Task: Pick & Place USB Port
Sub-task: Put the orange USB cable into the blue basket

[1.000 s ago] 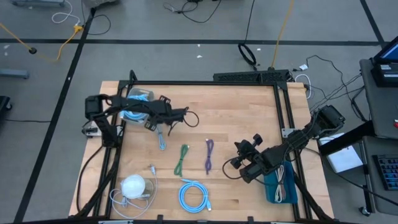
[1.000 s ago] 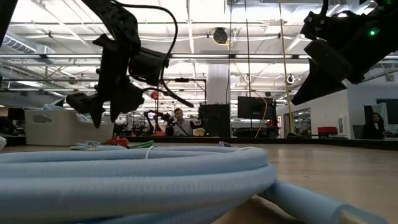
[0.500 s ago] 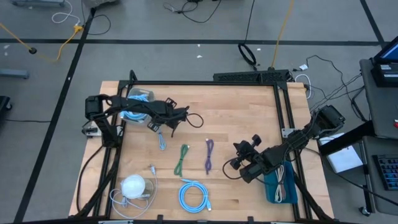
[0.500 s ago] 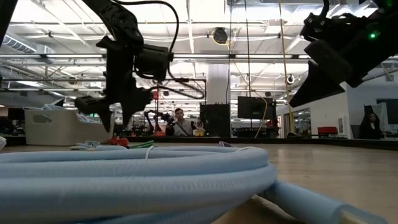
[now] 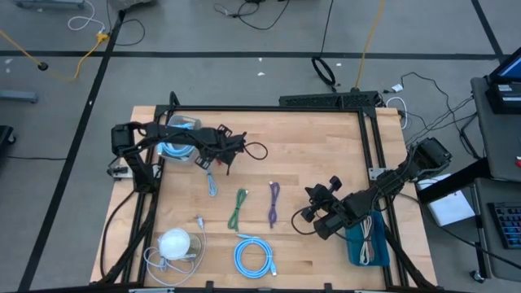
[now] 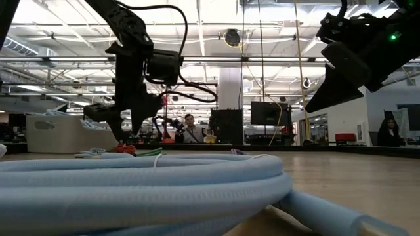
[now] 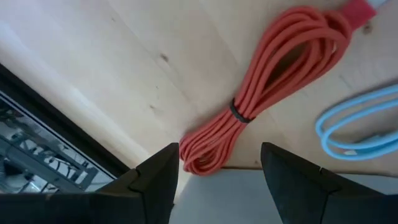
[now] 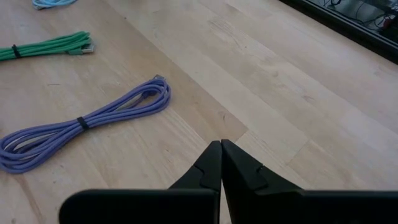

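My left gripper (image 7: 217, 180) hangs part open over the red cable (image 7: 267, 87); my right gripper (image 8: 221, 163), at four o'clock, is pinched closed, empty.

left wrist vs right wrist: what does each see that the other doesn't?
Left wrist only: a red bundled cable lying just ahead of the open left hand. Right wrist only: a purple bundled cable and a green cable, ahead of the shut right hand. Both show the wooden tabletop and its dark frame edge; a light blue cable appears in both.
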You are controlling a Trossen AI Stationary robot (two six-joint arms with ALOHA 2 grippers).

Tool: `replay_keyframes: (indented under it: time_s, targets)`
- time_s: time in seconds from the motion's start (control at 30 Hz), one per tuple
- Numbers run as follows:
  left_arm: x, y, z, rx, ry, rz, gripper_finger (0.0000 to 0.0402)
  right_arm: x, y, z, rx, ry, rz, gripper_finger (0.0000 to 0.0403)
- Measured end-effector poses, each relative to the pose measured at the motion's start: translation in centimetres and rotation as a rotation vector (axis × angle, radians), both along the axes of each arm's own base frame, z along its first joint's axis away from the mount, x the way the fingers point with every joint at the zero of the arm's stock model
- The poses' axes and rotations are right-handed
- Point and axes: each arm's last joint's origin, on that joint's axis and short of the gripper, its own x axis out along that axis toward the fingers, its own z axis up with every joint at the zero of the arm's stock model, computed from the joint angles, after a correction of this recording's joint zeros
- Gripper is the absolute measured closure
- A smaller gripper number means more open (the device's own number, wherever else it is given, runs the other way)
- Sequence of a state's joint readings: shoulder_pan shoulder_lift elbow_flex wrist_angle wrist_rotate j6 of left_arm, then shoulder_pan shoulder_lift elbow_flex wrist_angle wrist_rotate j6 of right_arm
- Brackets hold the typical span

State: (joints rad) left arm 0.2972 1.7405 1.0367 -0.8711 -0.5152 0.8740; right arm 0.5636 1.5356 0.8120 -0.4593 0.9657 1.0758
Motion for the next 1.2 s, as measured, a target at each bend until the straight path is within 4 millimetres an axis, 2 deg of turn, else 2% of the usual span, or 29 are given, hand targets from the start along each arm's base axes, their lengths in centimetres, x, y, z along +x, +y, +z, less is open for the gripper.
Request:
replay_keyframes:
  time_s: [0.23, 0.57, 0.63, 0.7, 0.83, 0.87, 1.0, 1.2]
  targets:
    - [-0.1, 0.4, -0.3, -0.048, -0.011, 0.026, 0.017, 0.0, 0.0, 0.0, 0.001, -0.002, 0.0, 0.0403]
    - [0.6, 0.2, -4.4, -0.066, 0.141, 0.03, 0.0172, 0.2, 0.1, 0.1, -0.003, -0.005, 0.021, 0.0403]
    - [0.6, 0.0, -4.8, -0.047, 0.155, 0.037, 0.019, 0.2, 0.1, 0.1, -0.003, -0.005, 0.021, 0.0403]
    - [0.6, -0.2, -4.8, -0.025, 0.155, 0.048, 0.023, 0.2, 0.1, 0.1, -0.004, -0.004, 0.023, 0.0403]
    - [0.7, -0.3, -4.0, -0.012, 0.104, 0.101, 0.0362, 0.2, 0.2, 0.1, -0.004, -0.005, 0.023, 0.0403]
    - [0.7, -0.3, -3.7, -0.015, 0.08, 0.131, 0.0378, 0.2, 0.2, 0.1, -0.004, -0.006, 0.023, 0.0403]
    - [1.8, -0.5, -2.5, -0.035, -0.075, 0.24, 0.0388, 0.3, 0.1, 0.1, -0.004, -0.006, 0.022, 0.0403]
    - [4.8, -1.8, 2.5, -0.281, -0.623, 0.449, 0.039, 0.3, 0.1, 0.2, -0.014, -0.022, 0.016, 0.0403]
